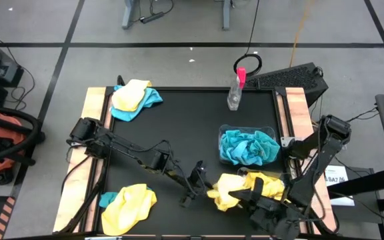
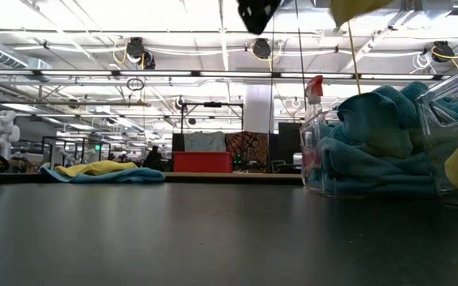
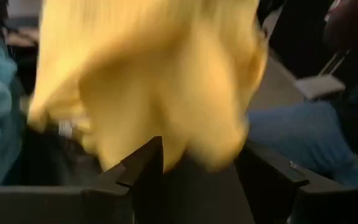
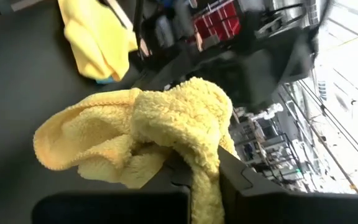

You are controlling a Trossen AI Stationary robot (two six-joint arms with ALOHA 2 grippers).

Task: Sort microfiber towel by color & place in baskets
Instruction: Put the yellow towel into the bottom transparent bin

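My right gripper [image 4: 201,177] is shut on a yellow microfiber towel [image 1: 229,190], lifted above the table's near middle. My left gripper [image 1: 195,180] stands open just left of it, and the towel [image 3: 160,81] hangs right in front of its fingers; I cannot tell whether they touch it. One clear basket [image 1: 227,133] at the right holds teal towels [image 1: 249,148]. A second clear basket [image 2: 448,103], nearer the front right, holds a yellow towel [image 1: 267,183]; my right arm largely hides it in the high view. My right gripper pinches a bunched fold [image 4: 194,146] of the yellow towel between its two fingers. The fingers lie about level and come from the table's near right side. The towel is lifted clear of the table and droops slack around the fingers, with a loose lobe [image 4: 79,146] hanging beyond them.
A yellow and teal towel pile [image 1: 133,99] lies at the far left corner. Another yellow towel on a teal one [image 1: 129,203] lies at the near left. A clear spray bottle with a pink top [image 1: 235,90] stands at the far edge, behind the teal basket.
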